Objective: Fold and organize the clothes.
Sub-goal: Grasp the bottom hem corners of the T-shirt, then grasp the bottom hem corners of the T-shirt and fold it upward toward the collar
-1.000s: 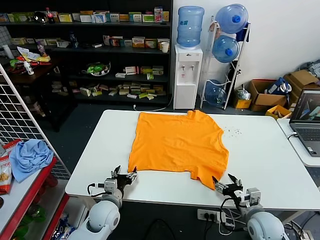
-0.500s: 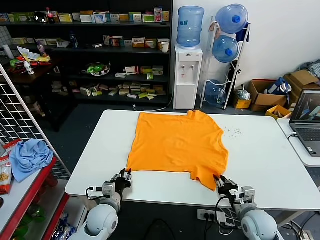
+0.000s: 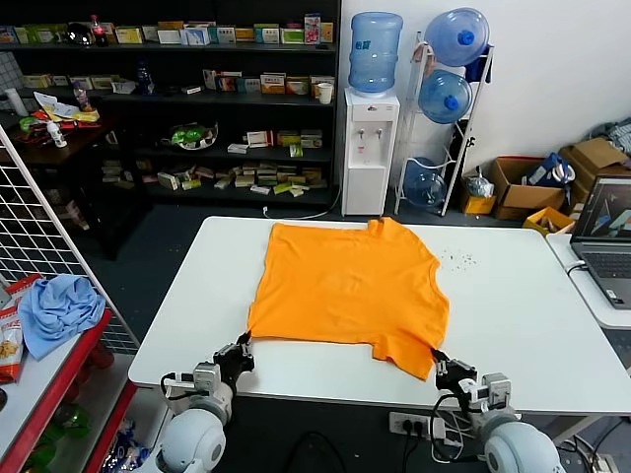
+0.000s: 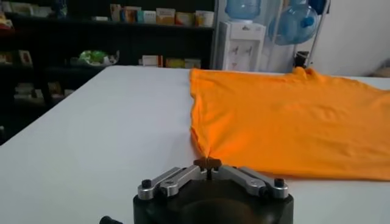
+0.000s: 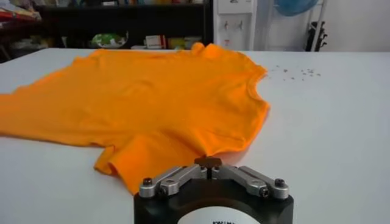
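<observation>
A bright orange T-shirt (image 3: 347,291) lies spread flat on the white table (image 3: 513,315), neck toward the right. My left gripper (image 3: 241,352) is at the table's near edge, shut on the shirt's near left corner (image 4: 206,149). Near the front right, my right gripper (image 3: 441,364) is shut on the near edge of the shirt (image 5: 201,140), where the cloth bunches up at the jaws. In both wrist views the fingers meet with orange cloth pinched between them.
A laptop (image 3: 609,241) sits on a side table at the right. A light blue cloth (image 3: 57,310) lies on a red rack at the left. Small dark specks (image 3: 458,259) dot the table right of the shirt. Shelves and a water dispenser (image 3: 370,148) stand behind.
Both grippers went from open to shut on the shirt's near corners. They drew back toward the near edge, pulling the corners slightly outward.
</observation>
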